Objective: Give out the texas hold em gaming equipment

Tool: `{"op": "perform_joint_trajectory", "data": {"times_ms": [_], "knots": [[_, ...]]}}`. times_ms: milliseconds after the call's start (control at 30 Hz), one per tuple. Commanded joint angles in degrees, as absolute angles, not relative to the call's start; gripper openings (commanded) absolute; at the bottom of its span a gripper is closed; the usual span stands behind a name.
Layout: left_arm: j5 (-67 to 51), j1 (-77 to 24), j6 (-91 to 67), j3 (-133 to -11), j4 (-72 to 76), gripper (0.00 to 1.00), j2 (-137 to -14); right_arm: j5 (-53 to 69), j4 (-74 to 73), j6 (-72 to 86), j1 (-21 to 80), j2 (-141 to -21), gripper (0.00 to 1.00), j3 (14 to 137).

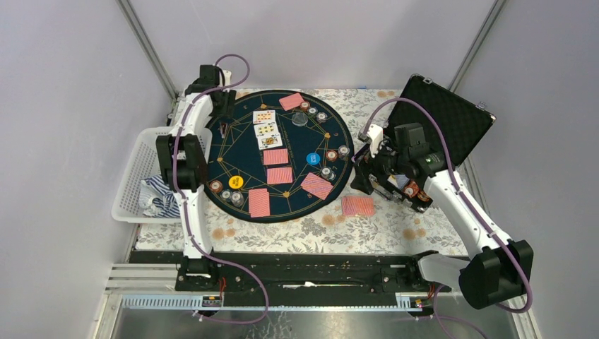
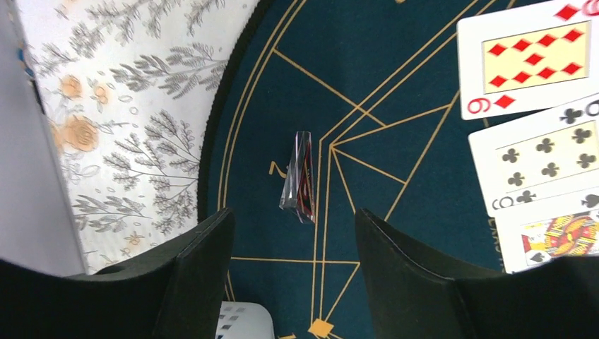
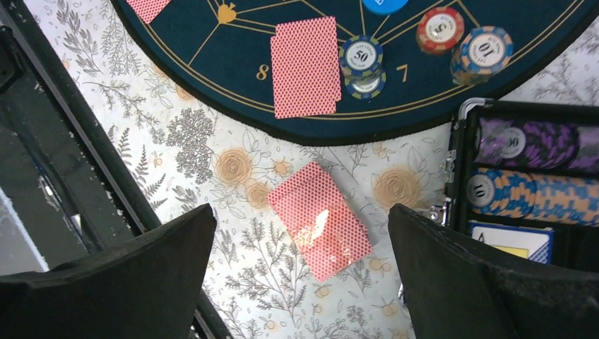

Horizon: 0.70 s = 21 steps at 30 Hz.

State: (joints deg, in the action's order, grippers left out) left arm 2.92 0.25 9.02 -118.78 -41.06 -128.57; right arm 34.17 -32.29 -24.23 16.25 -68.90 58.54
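Observation:
Red-backed cards (image 1: 280,175), three face-up cards (image 1: 267,129), striped chips (image 1: 226,194), a blue button (image 1: 313,159) and a yellow button (image 1: 236,181) lie on the round dark-blue mat (image 1: 240,152). A red-backed deck (image 1: 358,205) lies off the mat on the floral cloth. My right gripper (image 1: 366,180) is open and empty above that deck (image 3: 319,220); in its wrist view the gripper (image 3: 302,209) has its jaws wide apart. My left gripper (image 1: 224,113) is open and empty over the mat's far left edge. Its wrist view (image 2: 293,219) shows a small clear upright piece (image 2: 300,176) and the face-up cards (image 2: 530,56).
The black foam-lined case (image 1: 445,116) stands open at the right, with rows of chips (image 3: 530,194) inside. A white basket (image 1: 138,152) holding striped cloth (image 1: 159,198) sits left of the mat. A black rail (image 1: 304,272) runs along the near edge.

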Motion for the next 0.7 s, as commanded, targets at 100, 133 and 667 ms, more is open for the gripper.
{"op": "perform_joint_trajectory", "data": {"times_ms": [100,133,667], "knots": [[1.5,2.2,6.8,-121.3,-40.6,0.59,-132.2,38.0,-28.8,-20.3,14.8,-65.9,1.00,56.5],[1.4,2.2,6.6,-121.2,-40.7,0.58,-132.4,38.1,-28.7,-20.3,14.8,-66.0,1.00,56.4],[0.3,2.3,4.8,-122.0,-40.3,0.14,-134.6,37.9,-28.7,-20.6,14.4,-66.4,1.00,56.8]]}}
